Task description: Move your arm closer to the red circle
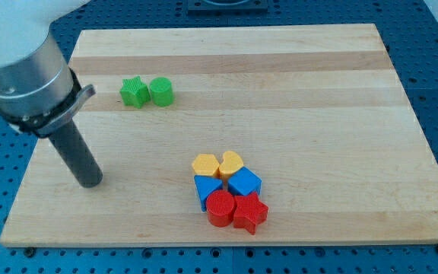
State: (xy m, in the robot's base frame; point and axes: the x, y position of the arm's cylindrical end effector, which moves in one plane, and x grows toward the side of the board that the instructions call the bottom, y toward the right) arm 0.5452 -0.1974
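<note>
Nearest the camera, at the view's bottom, sits a tight cluster of 6 blocks on the wooden board [318, 91]. The red circle [220, 208] and the red star [251, 213] form its front row, touching each other. Just behind them lie 2 blue blocks, one at the left [207, 188] and a blue cube [244, 183] at the right, and behind those a yellow block [204, 164] beside a yellow heart [231, 162].

Well apart, toward the view's top left, a green star [133, 91] touches a green circle [161, 91].

My tip [90, 181] rests on the board near its left edge, well apart from the cluster and from the green pair. The rod is a plain bar with no jaws, so it has nothing to spread or pinch, and it touches no block.

By my reading, the approach is only at its start. The next move calls for a slide toward the view's right and slightly toward the bottom. That path looks free of blocks. The tip should stop just short of the red circle's left side, so that the cluster is not shoved.
</note>
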